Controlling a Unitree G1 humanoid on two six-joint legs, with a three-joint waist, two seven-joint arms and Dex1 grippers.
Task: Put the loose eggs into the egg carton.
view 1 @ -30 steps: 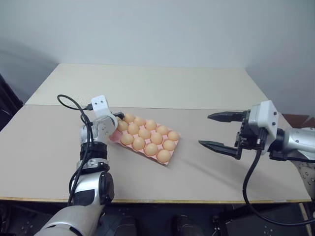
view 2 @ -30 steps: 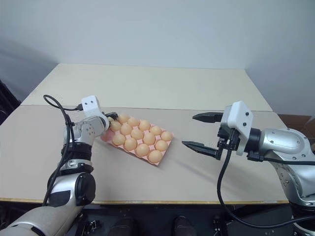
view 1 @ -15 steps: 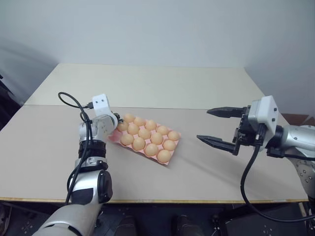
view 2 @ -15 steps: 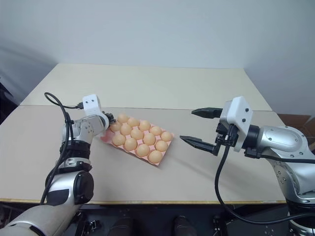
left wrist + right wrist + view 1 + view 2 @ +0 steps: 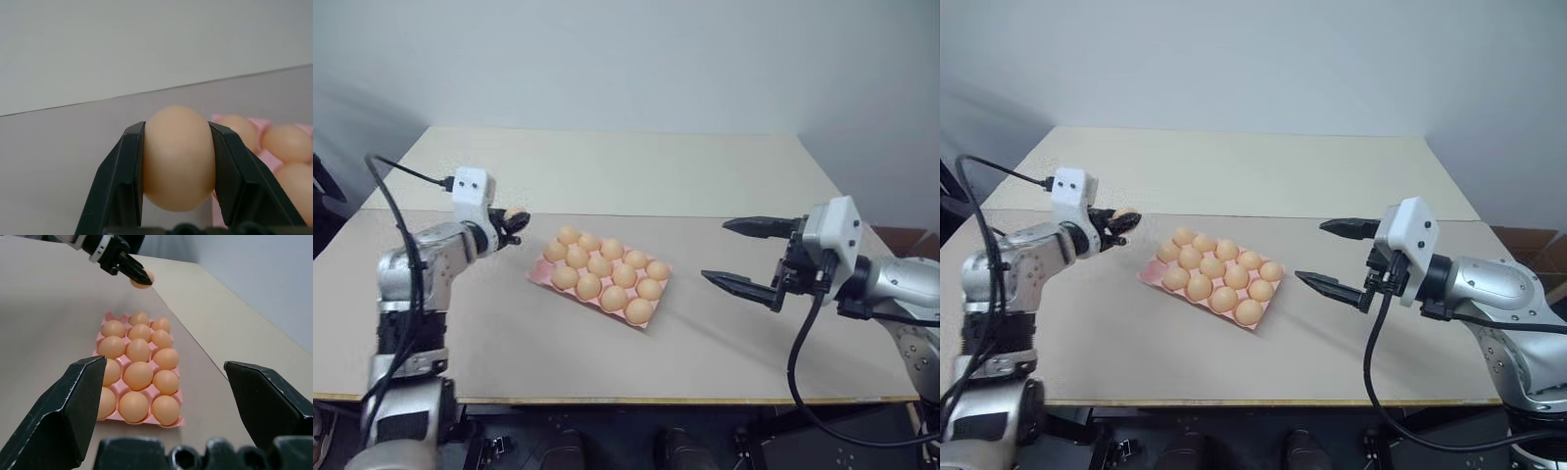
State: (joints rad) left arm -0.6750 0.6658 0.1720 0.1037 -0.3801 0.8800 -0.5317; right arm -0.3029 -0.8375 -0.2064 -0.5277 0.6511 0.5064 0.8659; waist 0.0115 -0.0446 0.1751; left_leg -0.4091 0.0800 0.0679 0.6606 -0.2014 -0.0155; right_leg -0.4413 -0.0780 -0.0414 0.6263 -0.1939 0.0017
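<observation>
Now clamped on one loose egg [image 5: 178, 156], the left gripper [image 5: 512, 219]: black fingers pressing its two sides, gripped across the middle probably so the smooth shell cannot slip. Held above the table [image 5: 607, 166], just left of the pink egg carton [image 5: 536, 278] and apart from it. Seemingly one empty cup at the carton's near-left corner, though hard to be sure; likely the target. Right gripper [image 5: 715, 251] spread wide and empty, parked well right of the carton, presumably out of the way.
</observation>
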